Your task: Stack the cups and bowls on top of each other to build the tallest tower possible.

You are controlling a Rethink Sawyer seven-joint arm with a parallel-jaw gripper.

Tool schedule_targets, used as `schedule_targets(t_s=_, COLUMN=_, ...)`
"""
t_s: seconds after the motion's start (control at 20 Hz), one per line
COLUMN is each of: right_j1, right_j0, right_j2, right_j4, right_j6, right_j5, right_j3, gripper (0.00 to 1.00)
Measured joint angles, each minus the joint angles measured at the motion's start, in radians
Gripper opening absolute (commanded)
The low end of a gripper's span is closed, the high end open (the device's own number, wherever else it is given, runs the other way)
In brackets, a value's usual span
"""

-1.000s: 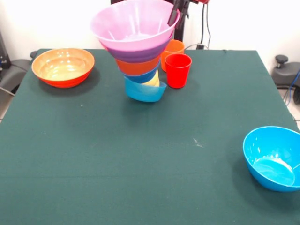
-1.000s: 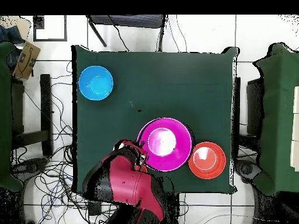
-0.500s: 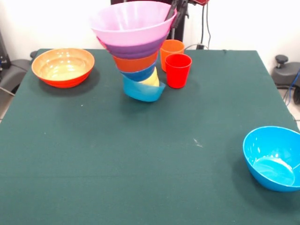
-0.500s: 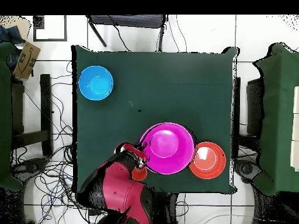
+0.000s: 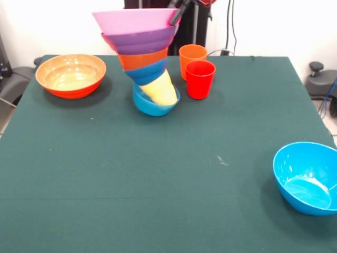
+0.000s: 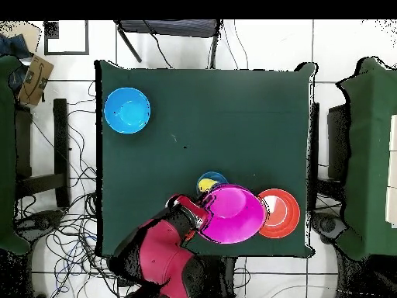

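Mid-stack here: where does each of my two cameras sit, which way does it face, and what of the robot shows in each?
Front view: across the table from the robot, facing it; only the gripper shows, on the pink bowl's rim.
Overhead view: above, looking straight down; the red arm enters from the bottom.
Shared: the leaning tower, big orange bowl, bright blue bowl.

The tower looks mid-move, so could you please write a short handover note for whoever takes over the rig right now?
Gripper: shut on the pink bowl rim at the top of the tower.
Tower: pink, purple, orange and blue bowls over a yellow cup, leaning hard, the cup's foot in a small blue bowl.
Loose: orange cup, red cup, large orange bowl, bright blue bowl.
Done: six pieces stacked.
Left: right the tower, then add the loose pieces.
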Motion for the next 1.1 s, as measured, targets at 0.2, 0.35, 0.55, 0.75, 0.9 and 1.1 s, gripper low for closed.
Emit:
schedule_targets(t_s=0.2, right_j1=0.006, right_j0=-0.009, right_j2=-0.013, right_j4=0.0, right_j6=0.0, right_j5=0.003, right_j3=-0.001, gripper=0.0)
schedule_targets(t_s=0.35, right_j1=-0.011, right_j0=-0.036, right_j2=-0.011, right_j4=0.0, right_j6=0.0, right_j5=0.018, right_j3=-0.005, gripper=0.0)
schedule_targets(t_s=0.55, right_j1=-0.07, right_j0=-0.116, right_j2=0.029, right_j4=-0.002, right_j6=0.0, right_j5=0.063, right_j3=-0.012, gripper=0.0)
schedule_targets(t_s=0.75, right_j1=-0.118, right_j0=-0.192, right_j2=0.094, right_j4=-0.019, right_j6=0.0, right_j5=0.073, right_j3=-0.012, gripper=0.0)
schedule_targets(t_s=0.9, right_j1=-0.181, right_j0=-0.337, right_j2=0.23, right_j4=-0.054, right_j6=0.0, right_j5=0.075, right_j3=-0.012, gripper=0.0)
schedule_targets(t_s=1.1, right_j1=-0.21, right_j0=-0.451, right_j2=0.351, right_j4=-0.084, right_j6=0.0, right_j5=0.075, right_j3=-0.012, gripper=0.0)
